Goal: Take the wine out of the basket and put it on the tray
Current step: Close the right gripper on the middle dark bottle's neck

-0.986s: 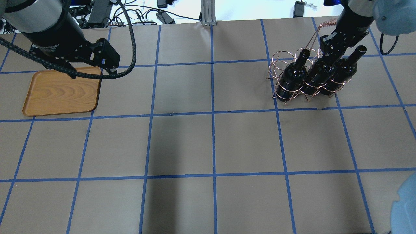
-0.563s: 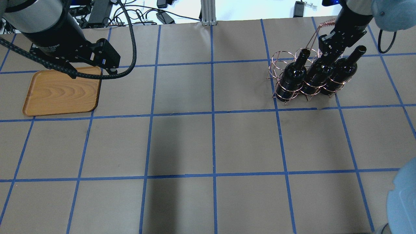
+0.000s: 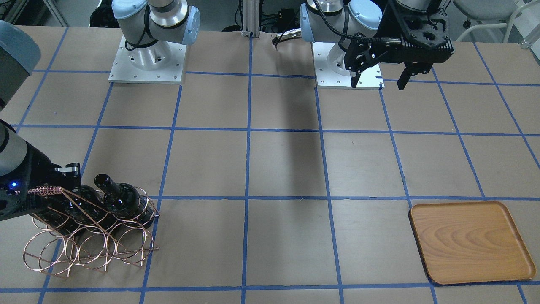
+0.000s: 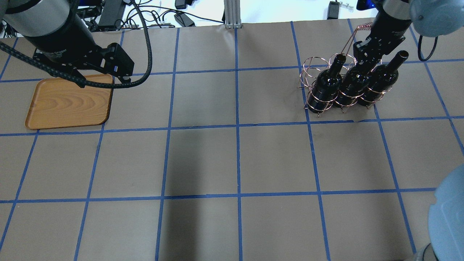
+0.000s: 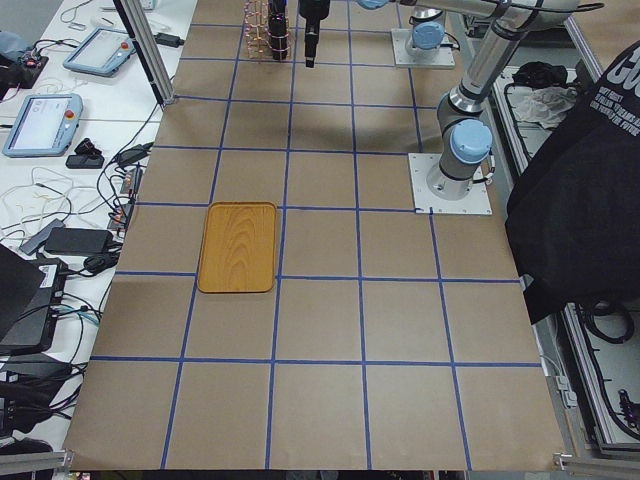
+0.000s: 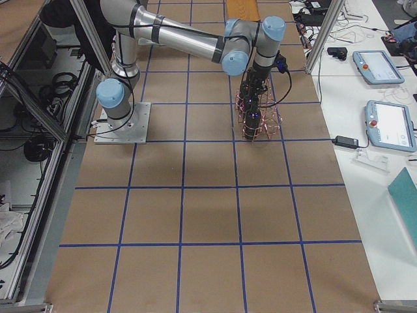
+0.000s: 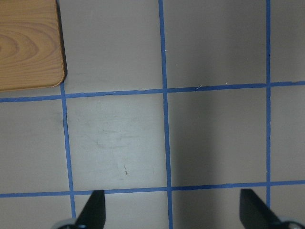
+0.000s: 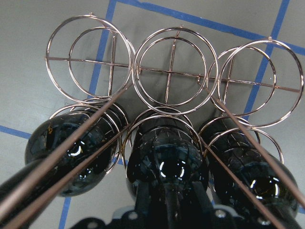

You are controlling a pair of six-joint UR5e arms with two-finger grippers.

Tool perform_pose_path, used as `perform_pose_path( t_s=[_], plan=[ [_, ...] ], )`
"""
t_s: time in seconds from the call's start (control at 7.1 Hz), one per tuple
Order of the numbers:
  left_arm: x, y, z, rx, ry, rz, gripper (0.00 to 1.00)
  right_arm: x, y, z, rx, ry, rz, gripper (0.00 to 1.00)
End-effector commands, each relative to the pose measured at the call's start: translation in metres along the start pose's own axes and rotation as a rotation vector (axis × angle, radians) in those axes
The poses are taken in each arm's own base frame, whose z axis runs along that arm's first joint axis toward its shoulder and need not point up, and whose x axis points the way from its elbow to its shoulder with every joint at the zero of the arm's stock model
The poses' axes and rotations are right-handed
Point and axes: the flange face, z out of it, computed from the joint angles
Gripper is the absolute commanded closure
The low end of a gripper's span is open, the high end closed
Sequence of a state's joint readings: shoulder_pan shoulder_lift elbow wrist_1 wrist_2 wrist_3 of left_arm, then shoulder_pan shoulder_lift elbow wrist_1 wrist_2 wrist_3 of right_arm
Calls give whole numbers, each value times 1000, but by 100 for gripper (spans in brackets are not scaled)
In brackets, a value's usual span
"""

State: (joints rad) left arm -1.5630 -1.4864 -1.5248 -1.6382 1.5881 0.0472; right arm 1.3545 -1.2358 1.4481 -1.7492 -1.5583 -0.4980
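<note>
Jaws on the right gripper (image 4: 362,62) sit around the middle wine's (image 4: 352,87) neck, too dark to tell if they've pinched it. Nothing's out so far: all three sit in the basket (image 3: 90,247), and the tray (image 4: 69,103), way over by the wide-open, empty left gripper (image 3: 378,80), has no bottle. Neighbour bottles (image 4: 326,87) tight on either side and the handle (image 3: 44,191) wires past the neck look like the snags.

Robot's left arm (image 3: 337,17) and right arm (image 3: 160,12): silver-grey tubes, pale blue joint caps (image 3: 192,23), white square base plates (image 3: 126,71) with screw holes. Black left gripper (image 3: 377,84), slim black fingers (image 3: 352,76), black ribbed cable (image 4: 101,86). Small blue light (image 3: 14,184) on black right wrist (image 3: 17,207).
</note>
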Motion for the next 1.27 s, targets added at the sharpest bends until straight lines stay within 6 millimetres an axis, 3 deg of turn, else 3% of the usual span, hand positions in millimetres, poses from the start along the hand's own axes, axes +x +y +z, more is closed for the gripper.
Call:
perform_pose_path(
  t_s=[0.0, 0.28, 0.42, 1.13],
  plan=[
    [0, 0, 1, -2, 0, 1, 0, -1, 3, -1, -10, 2, 4, 32],
    [0, 6, 6, -9, 4, -1, 0, -2, 5, 0, -17, 0, 6, 24],
    [0, 7, 7, -11, 4, -1, 0, -2, 5, 1, -25, -3, 6, 25],
    [0, 7, 7, -11, 4, -1, 0, -3, 11, 6, -74, -17, 13, 41]
  ],
)
